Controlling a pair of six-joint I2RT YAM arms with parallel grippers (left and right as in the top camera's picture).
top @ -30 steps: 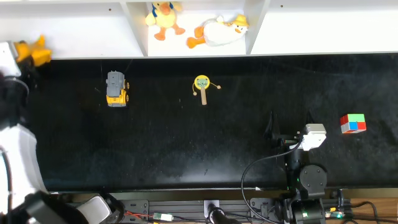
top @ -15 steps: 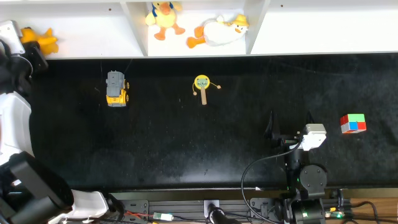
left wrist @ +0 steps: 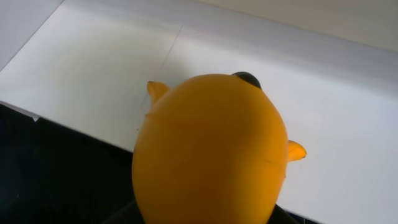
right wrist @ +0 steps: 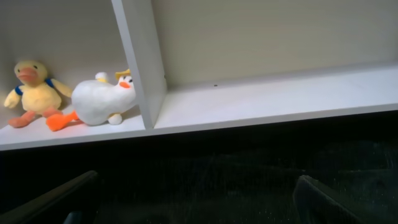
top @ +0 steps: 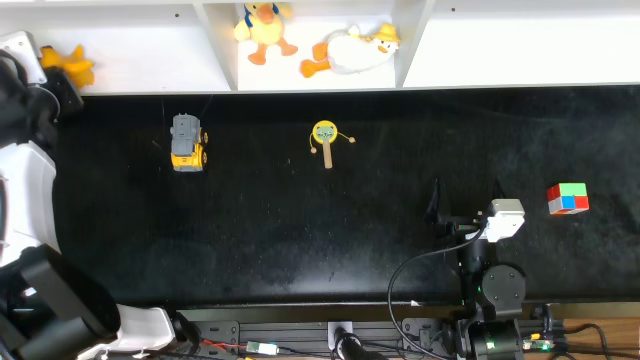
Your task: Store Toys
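Three on table (top: 300, 230): truck (top: 187, 143), rattle (top: 325, 137), cube (top: 567, 198); orange toy (left wrist: 211, 149) in left gripper (top: 58, 88).

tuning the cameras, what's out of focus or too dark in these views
Left wrist view: the orange toy, close to the lens, looks soft-edged. Right wrist view: the right gripper shows as dark blurs over the black mat. Top view: evenly lit.

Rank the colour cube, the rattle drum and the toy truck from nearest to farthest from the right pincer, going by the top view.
Measured from the right pincer, which is open:
1. Colour cube, nearest, off to the pincer's right.
2. Rattle drum, farther back and to the left, near the centre.
3. Toy truck, farthest, well over on the left side.
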